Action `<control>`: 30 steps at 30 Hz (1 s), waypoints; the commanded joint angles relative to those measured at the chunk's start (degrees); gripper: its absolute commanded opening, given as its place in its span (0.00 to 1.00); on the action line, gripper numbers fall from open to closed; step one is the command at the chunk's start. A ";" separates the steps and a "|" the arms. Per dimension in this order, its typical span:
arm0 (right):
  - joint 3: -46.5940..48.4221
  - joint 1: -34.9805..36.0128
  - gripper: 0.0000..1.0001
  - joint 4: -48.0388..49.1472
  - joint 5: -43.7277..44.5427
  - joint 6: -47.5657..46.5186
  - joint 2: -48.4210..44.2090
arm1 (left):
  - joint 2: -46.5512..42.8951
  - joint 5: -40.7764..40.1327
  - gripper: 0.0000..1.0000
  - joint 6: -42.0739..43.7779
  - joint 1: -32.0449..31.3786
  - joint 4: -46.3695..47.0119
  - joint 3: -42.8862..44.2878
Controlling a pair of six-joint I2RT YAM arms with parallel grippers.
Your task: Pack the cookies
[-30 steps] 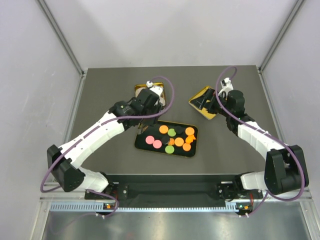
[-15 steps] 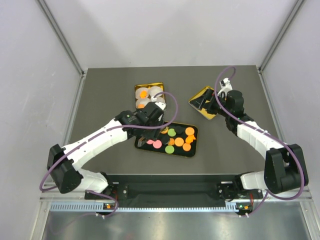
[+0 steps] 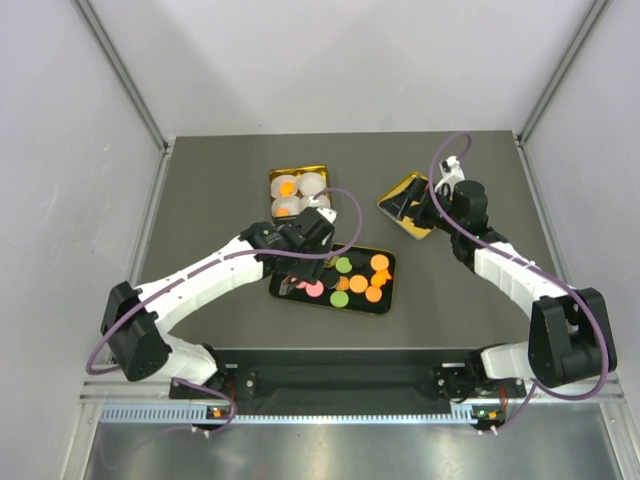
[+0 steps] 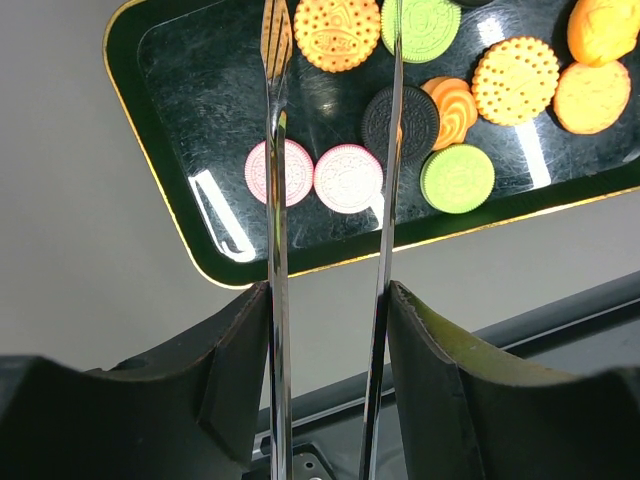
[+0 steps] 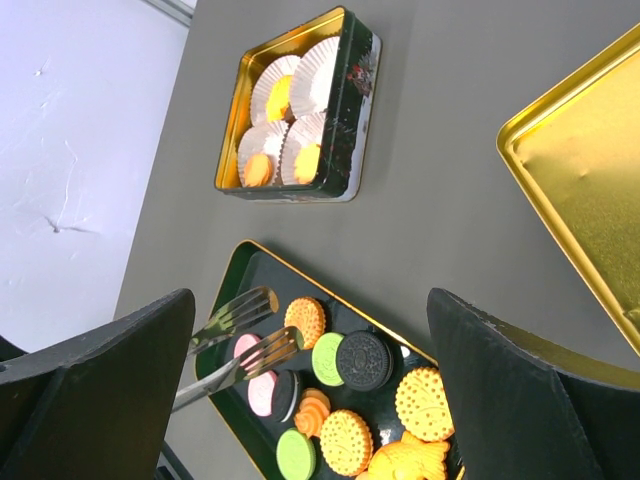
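Left tool (image 4: 328, 300): we find it clamped on tongs (image 4: 273, 200), tines apart and empty above the cookies (image 4: 348, 178) in the tray (image 4: 160, 180) ahead, presumably to straddle one. Right tool (image 5: 311, 295) is spread wide, empty; the tin (image 5: 345, 110) lies ahead of it.

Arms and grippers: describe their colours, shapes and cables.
Both the left arm and right arm have white links with black joints and bases. A purple cable loops along each. The left gripper and right gripper have broad black fingers with curved inner edges.
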 commanded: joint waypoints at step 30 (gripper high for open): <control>2.57 0.79 1.00 1.96 -0.40 -0.98 -0.75 | 4.28 -2.06 0.55 0.03 -0.34 2.08 -0.48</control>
